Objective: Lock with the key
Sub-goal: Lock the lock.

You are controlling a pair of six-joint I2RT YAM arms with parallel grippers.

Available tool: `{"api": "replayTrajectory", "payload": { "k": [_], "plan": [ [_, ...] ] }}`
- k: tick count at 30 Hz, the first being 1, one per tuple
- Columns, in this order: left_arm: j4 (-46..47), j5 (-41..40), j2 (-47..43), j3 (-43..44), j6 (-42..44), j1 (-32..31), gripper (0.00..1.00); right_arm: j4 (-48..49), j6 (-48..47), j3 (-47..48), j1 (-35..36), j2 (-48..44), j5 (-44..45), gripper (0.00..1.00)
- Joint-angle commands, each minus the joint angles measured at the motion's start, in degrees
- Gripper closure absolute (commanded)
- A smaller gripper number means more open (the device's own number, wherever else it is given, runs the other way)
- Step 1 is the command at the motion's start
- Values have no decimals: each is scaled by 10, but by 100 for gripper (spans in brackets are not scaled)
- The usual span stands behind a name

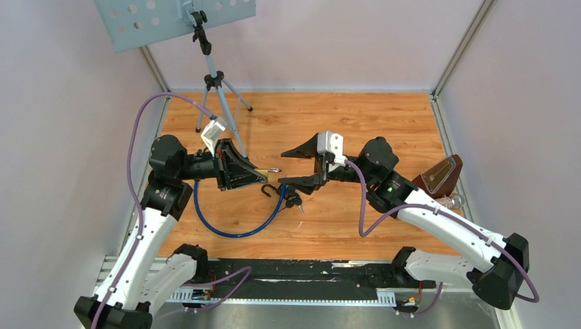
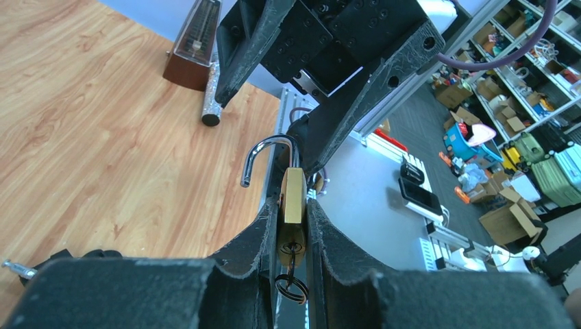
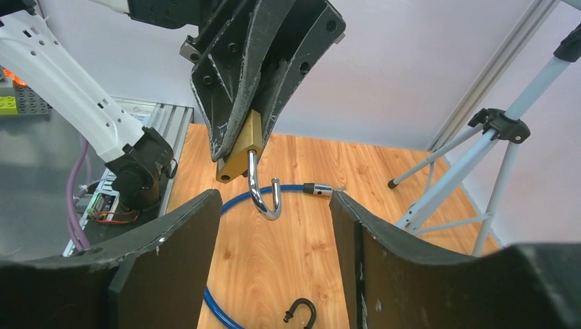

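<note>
Brass padlock [image 3: 240, 147] clamped mid-air in left gripper [image 2: 292, 209], shackle [image 3: 264, 195] swung open, key [image 2: 290, 259] in its underside, facing right gripper [image 1: 283, 168] with fingers spread wide near the shackle, above blue cable [image 1: 233, 229] on wooden table [image 1: 384, 123].

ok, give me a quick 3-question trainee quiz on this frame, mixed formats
1. True or false: the silver shackle of the brass padlock gripped in the left claw is snapped shut.
2. The right claw is: A) open and empty, B) shut on the padlock, C) shut on a tripod leg.
3. Fill in: the blue cable lies on the wooden ____.

Key: 1 false, the shackle hangs open. 2 A. 3 table.
</note>
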Motion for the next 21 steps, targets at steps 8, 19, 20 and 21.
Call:
{"api": "replayTrajectory", "payload": {
  "k": [8, 19, 20, 21],
  "plan": [
    [16, 10, -4, 30, -1, -1, 100, 19, -4, 21, 2, 20, -34, 61],
    [14, -20, -22, 20, 39, -1, 100, -50, 93, 77, 2, 35, -39, 100],
    [18, -30, -25, 18, 48, -1, 100, -59, 119, 89, 2, 38, -46, 100],
    [21, -34, -30, 13, 52, -1, 100, -74, 137, 100, 2, 43, -57, 100]
  ]
}}
